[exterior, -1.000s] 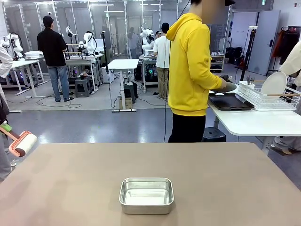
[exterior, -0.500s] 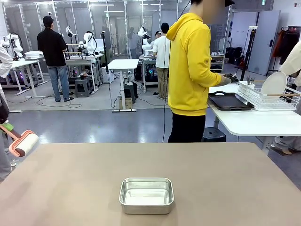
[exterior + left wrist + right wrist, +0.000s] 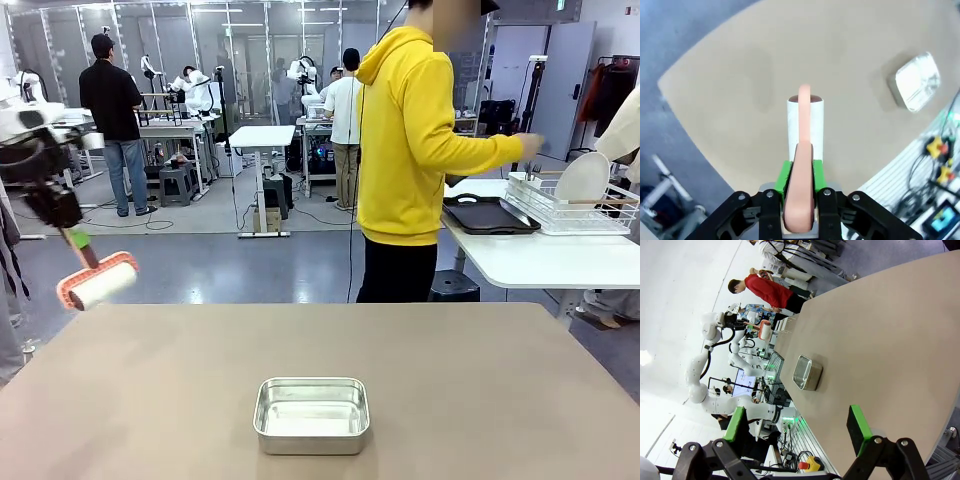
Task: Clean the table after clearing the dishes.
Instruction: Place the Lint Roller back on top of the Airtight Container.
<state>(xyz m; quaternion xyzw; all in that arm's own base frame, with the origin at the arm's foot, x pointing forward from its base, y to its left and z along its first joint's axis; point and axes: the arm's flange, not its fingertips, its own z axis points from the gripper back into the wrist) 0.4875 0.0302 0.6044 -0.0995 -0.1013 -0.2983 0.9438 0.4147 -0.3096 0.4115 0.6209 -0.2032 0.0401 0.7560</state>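
A busy lab stood behind the brown table (image 3: 480, 380), bare but for a steel pan (image 3: 311, 414) at six o'clock. The left claw (image 3: 799, 200) clamped a pink roller (image 3: 98, 283) at nine o'clock, off the table's edge. The right claw (image 3: 796, 430) gaped empty. The person's hand (image 3: 528, 147) worked the trays (image 3: 490, 216) at two o'clock. Risk: the roller could knock the pan.

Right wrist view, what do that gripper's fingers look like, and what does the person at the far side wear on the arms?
The right gripper has black linkage fingers with silver bolts and flat bright green pads at the tips. The person wears a red top with long sleeves.
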